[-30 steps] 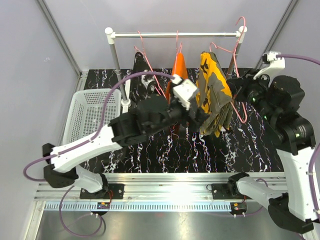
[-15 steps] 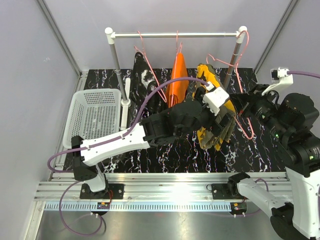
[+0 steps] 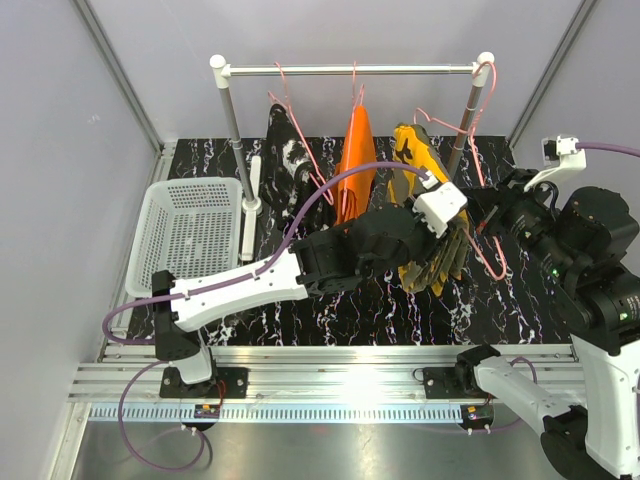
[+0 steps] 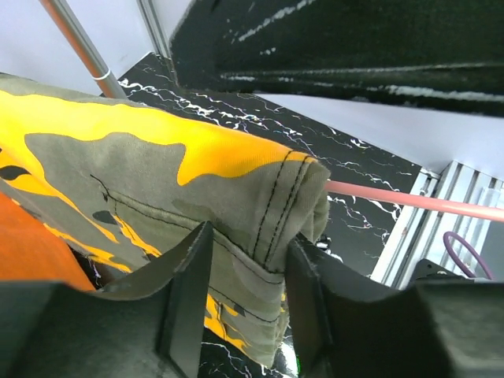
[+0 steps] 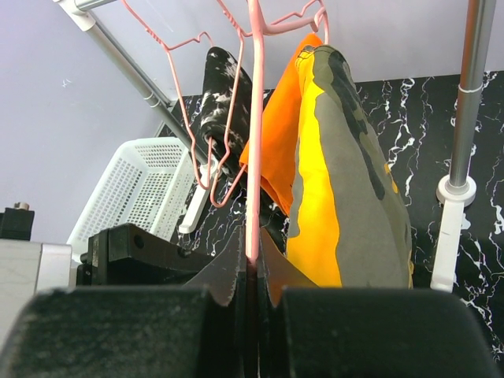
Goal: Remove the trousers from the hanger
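Observation:
Camouflage trousers (image 3: 418,160) hang folded over a pink hanger (image 3: 492,256) at the right of the rack. My left gripper (image 3: 447,243) reaches in from the left. In the left wrist view its fingers (image 4: 189,291) are on both sides of the folded olive hem (image 4: 268,205), and the gripper (image 4: 248,307) is still closing on the cloth. The hanger's pink bar (image 4: 409,201) sticks out to the right of the fold. My right gripper (image 5: 252,272) is shut on the hanger's wire (image 5: 253,157), beside the camouflage trousers (image 5: 346,181). Orange trousers (image 3: 357,150) and black splashed trousers (image 3: 285,150) hang further left.
The rack's rail (image 3: 350,70) spans two upright posts, one (image 5: 465,94) just right of the camouflage trousers. A white basket (image 3: 190,235) sits on the black marbled table at the left. Other pink hangers (image 5: 197,87) hang on the rail.
My left arm swung right from the orange trousers to the camouflage pair, and its wide-open jaws began closing onto the folded hem. The right arm shifted a little toward the front of the table, keeping its hold on the hanger.

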Tool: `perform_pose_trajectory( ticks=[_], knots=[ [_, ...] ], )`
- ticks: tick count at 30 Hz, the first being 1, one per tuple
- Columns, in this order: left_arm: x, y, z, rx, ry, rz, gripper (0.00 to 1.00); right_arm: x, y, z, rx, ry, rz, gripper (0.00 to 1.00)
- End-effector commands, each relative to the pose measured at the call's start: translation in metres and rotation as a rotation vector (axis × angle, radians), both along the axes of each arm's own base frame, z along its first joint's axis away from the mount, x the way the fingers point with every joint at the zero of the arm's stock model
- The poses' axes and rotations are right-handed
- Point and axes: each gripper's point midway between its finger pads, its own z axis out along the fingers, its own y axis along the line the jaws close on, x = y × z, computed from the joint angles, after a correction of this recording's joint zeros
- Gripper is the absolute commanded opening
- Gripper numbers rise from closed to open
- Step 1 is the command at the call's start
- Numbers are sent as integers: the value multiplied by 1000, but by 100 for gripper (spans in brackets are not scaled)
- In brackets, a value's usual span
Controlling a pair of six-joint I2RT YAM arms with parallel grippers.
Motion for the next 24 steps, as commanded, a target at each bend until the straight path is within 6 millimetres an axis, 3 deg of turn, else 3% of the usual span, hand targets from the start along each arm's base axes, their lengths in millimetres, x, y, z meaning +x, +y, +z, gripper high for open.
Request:
perform_pose_trajectory(
  ticks=[1, 6, 12, 14, 15, 18, 21, 24],
  knots=[
    [12, 4, 37, -99, -44, 64, 36, -15, 0, 70, 92, -246, 30, 0],
    [19, 5, 39, -125, -41, 118, 19, -20, 4, 71, 110, -247, 59, 0],
    [21, 4, 50, -184, -63, 127, 12, -22, 8, 68, 122, -236, 81, 0],
    [22, 5, 55, -201, -67, 131, 21, -23, 9, 67, 130, -232, 85, 0],
    [22, 5, 55, -202, -67, 131, 51, -23, 10, 67, 130, -232, 90, 0],
    [21, 3, 56, -197, -76, 129, 61, -28, 12, 73, 153, -243, 107, 0],
    [25, 4, 54, -188, -83, 162, 61, -34, 13, 79, 167, -259, 126, 0],
    [28, 5, 52, -159, -111, 178, 44, -40, 13, 84, 176, -277, 135, 0]
  ],
)
